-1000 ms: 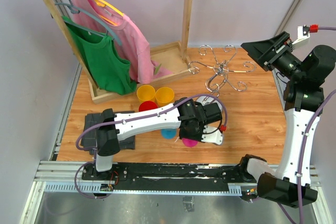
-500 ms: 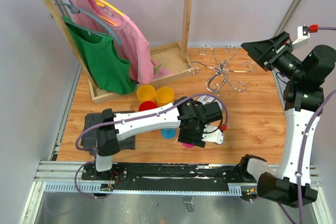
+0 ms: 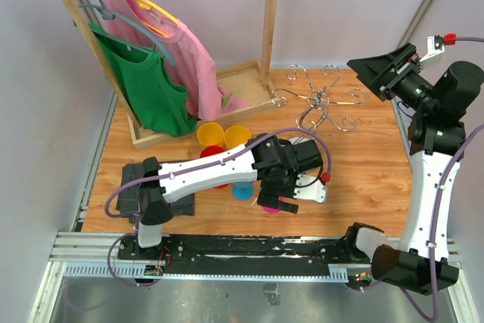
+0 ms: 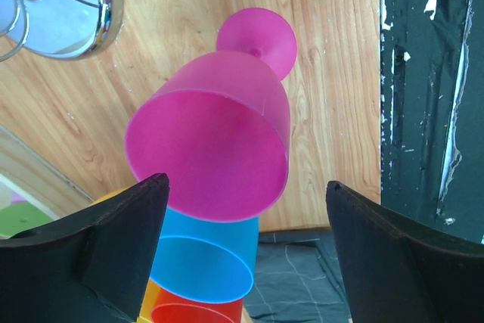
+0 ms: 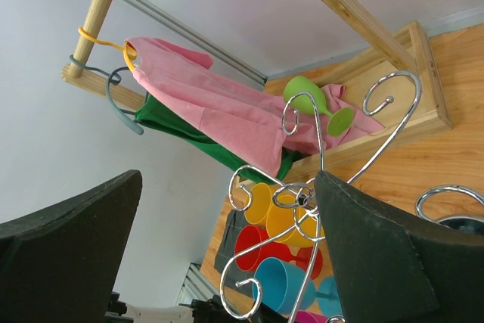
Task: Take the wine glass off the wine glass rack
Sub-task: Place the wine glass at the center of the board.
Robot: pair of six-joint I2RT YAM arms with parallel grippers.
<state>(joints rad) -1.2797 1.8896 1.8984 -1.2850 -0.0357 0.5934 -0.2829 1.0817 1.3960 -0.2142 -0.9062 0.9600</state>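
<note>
A magenta wine glass [image 4: 215,141] rests on the wooden table near its front edge, mouth toward the left wrist camera and foot [image 4: 257,39] beyond. My left gripper [image 4: 248,183] is open over it, one finger on each side and neither touching it. From above the glass [image 3: 270,206] shows only partly under that gripper [image 3: 281,200]. The chrome wine glass rack [image 3: 321,100] stands at the back right; its mirrored base [image 4: 76,5] shows, and the hooks in view [image 5: 302,202] carry no glass. My right gripper [image 3: 372,73] is open, raised beside the rack.
A blue glass [image 4: 200,262], a red one [image 3: 212,153] and two yellow ones [image 3: 224,136] cluster left of the magenta glass. A wooden clothes rack [image 3: 268,13] with pink and green shirts fills the back left; a green glass [image 5: 310,100] lies in its base tray. A dark cloth [image 4: 318,277] lies nearby.
My left gripper's jaws have spread from nearly shut to wide, letting go of the magenta glass, which stays on the table. The right arm has not moved.
</note>
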